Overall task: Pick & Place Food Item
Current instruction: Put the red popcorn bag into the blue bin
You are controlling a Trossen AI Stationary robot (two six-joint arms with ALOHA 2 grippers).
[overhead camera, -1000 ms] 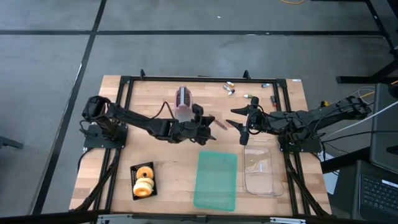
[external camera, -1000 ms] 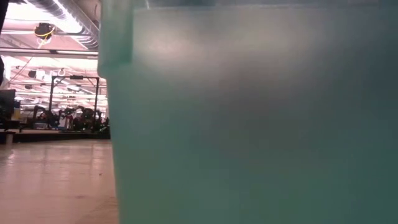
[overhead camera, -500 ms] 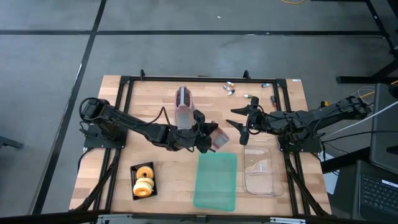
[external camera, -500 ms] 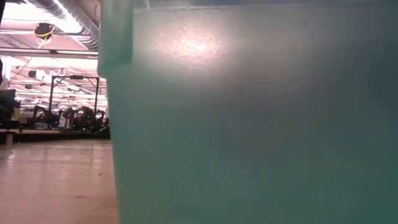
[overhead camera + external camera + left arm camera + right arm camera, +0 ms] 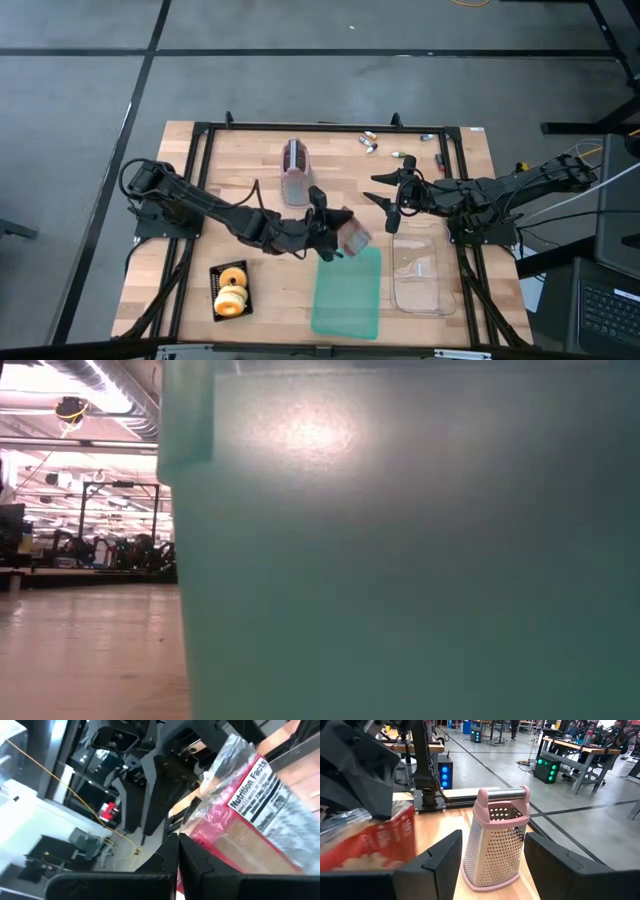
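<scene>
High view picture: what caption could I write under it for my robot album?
Left gripper carries a red food packet over the green bin; right gripper waits open above the clear container.

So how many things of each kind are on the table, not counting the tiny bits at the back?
Pink box grater with metal sides: 1
Green plastic bin: 1
Clear plastic container: 1
Black tray of doughnuts: 1
Red-and-clear food packet, held in the left gripper: 1
Total: 5
</scene>
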